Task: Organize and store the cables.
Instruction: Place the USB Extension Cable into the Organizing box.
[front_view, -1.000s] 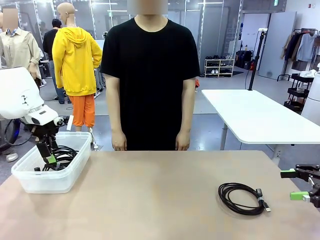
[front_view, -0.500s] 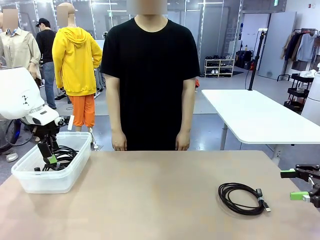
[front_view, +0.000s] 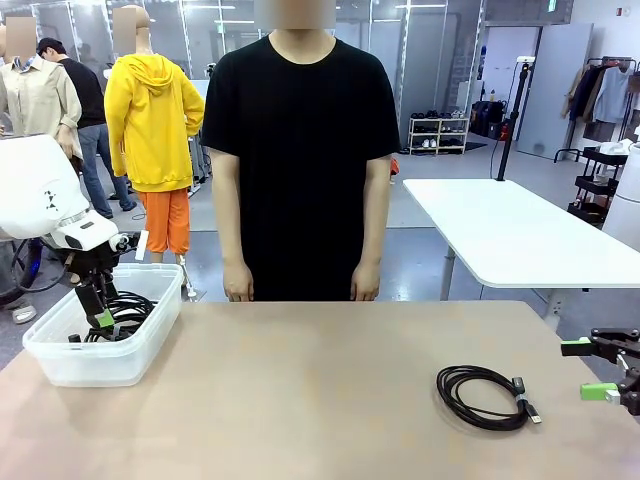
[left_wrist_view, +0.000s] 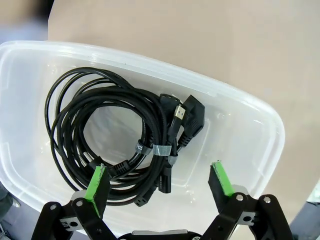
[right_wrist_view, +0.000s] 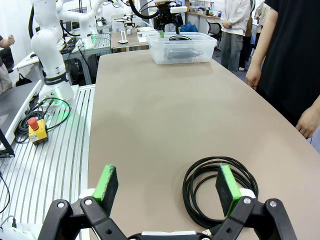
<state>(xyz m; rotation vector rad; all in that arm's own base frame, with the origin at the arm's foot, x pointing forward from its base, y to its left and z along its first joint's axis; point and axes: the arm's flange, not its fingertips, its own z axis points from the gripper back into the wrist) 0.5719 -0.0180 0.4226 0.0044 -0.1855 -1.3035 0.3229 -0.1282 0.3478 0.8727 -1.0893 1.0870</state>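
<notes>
Front view: the left end effector (front_view: 100, 318) hangs with its fingers lowered inside a clear plastic bin (front_view: 60, 365) at the left end of the tabletop (front_view: 300, 390). A cable bundle (front_view: 128, 314) lies in the bin just beside the fingers. A separate cable coil (front_view: 482, 397) lies flat on the right half of the tabletop, well apart from the bin, with a silver-tipped plug (front_view: 531, 410) at its right side. The right end effector (front_view: 590, 369) sits at the right edge of the tabletop, near the coil but not touching it, with its fingers spread and nothing between them. A person (front_view: 300, 150) in a black shirt stands at the far side, with both hands hanging at the sides above the far edge. Left wrist view: the two green pads (left_wrist_view: 95, 182) stand wide apart, so the left end effector is open and grips nothing. The bundle rests on the bin floor as several black loops bound by grey ties (left_wrist_view: 160, 150), with the plugs gathered on one side. Contact between the pad and the loops cannot be determined. Right wrist view: the right end effector is open, and the single coil lies on the tabletop ahead of one finger. The bin stands at the far end of the tabletop, with the left arm above it.
</notes>
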